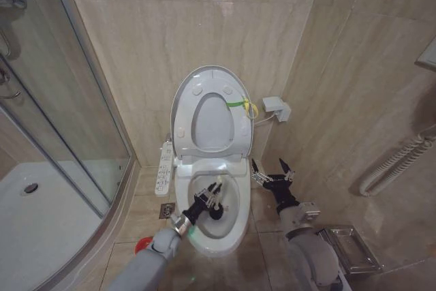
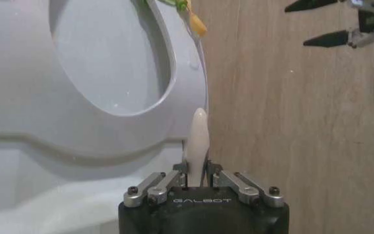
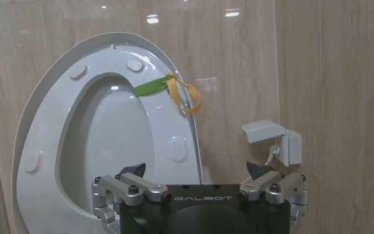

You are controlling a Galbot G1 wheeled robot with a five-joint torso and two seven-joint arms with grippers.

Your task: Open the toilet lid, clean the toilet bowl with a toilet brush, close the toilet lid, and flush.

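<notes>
My left claw (image 1: pixel 216 189) pinching toilet brush (image 2: pixel 196 141) handle over toilet bowl (image 1: pixel 235 226); bristle head visible. My right claw (image 1: pixel 272 170) spread, beside bowl rim.

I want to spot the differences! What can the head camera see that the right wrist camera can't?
Head view alone: the toilet bowl, the left pincer over it shut on the toilet brush, the side control panel, a red holder cup and the shower tray. Right wrist view alone: a close look at the wall box. Both: the raised toilet lid, its yellow-green band and the open right pincer.
</notes>
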